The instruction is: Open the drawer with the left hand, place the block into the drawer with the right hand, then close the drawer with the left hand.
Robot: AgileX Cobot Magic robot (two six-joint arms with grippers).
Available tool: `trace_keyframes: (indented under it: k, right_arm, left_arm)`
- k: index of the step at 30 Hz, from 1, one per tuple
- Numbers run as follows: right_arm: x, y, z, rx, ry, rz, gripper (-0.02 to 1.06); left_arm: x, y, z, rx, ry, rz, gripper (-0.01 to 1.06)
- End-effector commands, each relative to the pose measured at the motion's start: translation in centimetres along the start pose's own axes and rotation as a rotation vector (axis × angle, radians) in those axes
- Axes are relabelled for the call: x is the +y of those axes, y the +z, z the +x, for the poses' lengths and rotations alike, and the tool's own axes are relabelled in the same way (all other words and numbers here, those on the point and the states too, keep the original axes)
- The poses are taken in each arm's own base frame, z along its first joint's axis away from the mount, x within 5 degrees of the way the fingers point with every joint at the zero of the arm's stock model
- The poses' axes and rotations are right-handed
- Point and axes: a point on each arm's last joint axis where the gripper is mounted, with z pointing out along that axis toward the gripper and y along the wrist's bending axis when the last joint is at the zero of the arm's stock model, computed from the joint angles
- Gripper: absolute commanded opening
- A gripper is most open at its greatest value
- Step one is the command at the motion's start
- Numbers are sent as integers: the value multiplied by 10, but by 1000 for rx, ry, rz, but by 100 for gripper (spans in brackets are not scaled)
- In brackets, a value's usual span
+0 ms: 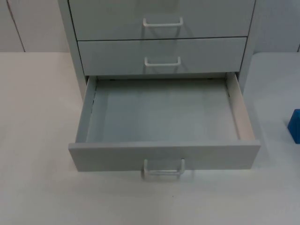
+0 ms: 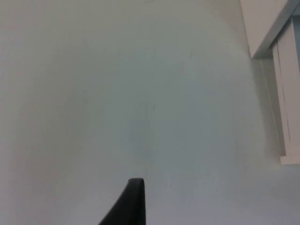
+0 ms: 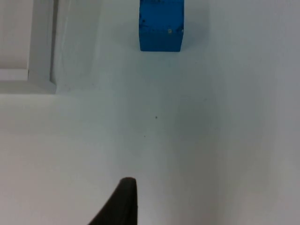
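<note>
The grey cabinet's bottom drawer (image 1: 164,155) is pulled out toward me, and its inside is bare. A white handle (image 1: 163,168) sits on its front panel. The blue block (image 1: 295,125) rests on the table to the right of the drawer, at the picture's edge. In the right wrist view the block (image 3: 161,26) lies ahead of my right gripper (image 3: 124,199), well apart from it, with the drawer's corner (image 3: 41,51) beside it. My left gripper (image 2: 133,199) hovers over bare table left of the cabinet (image 2: 287,89), holding nothing that I can see.
Two shut drawers with white handles (image 1: 162,62) sit above the open one. The white table (image 1: 42,187) spreads out in front of and to both sides of the cabinet. The grey partition wall (image 1: 28,23) stands behind it.
</note>
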Motion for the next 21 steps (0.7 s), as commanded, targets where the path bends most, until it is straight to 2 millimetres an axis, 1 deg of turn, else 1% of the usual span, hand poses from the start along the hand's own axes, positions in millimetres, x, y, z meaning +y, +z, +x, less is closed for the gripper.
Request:
trace_keyframes:
  k: [1, 4, 5, 9, 12, 16, 17, 18, 20, 21]
  right_arm:
    - [0, 0, 0, -1, 7, 0, 103]
    - [0, 0, 0, -4, 14, -8, 103]
    - [0, 0, 0, -4, 14, -8, 103]
    - [1, 3, -1, 13, 24, -19, 103]
    - [1, 6, -1, 29, 24, -19, 103]
    - [2, 13, -5, 38, 28, -26, 103]
    - [3, 18, -6, 47, 33, -34, 103]
    - [4, 25, -7, 79, 39, -44, 103]
    - [4, 32, -8, 111, 43, -48, 103]
    - [4, 32, -8, 111, 43, -48, 103]
  left_arm:
    - [0, -8, 2, -26, -5, -7, 105]
    - [-2, -26, 5, -97, 3, -11, 105]
    - [-2, -26, 5, -97, 3, -11, 105]
    - [-5, -44, 12, -149, 8, -12, 105]
    - [-5, -49, 14, -173, 12, -16, 105]
    - [-5, -42, 27, -204, 8, -23, 105]
    - [-5, -36, 35, -200, -3, -25, 105]
    - [-4, -34, 39, -196, -10, -27, 105]
    - [-4, -33, 42, -200, -11, -28, 105]
    - [-4, -33, 42, -200, -11, -28, 105]
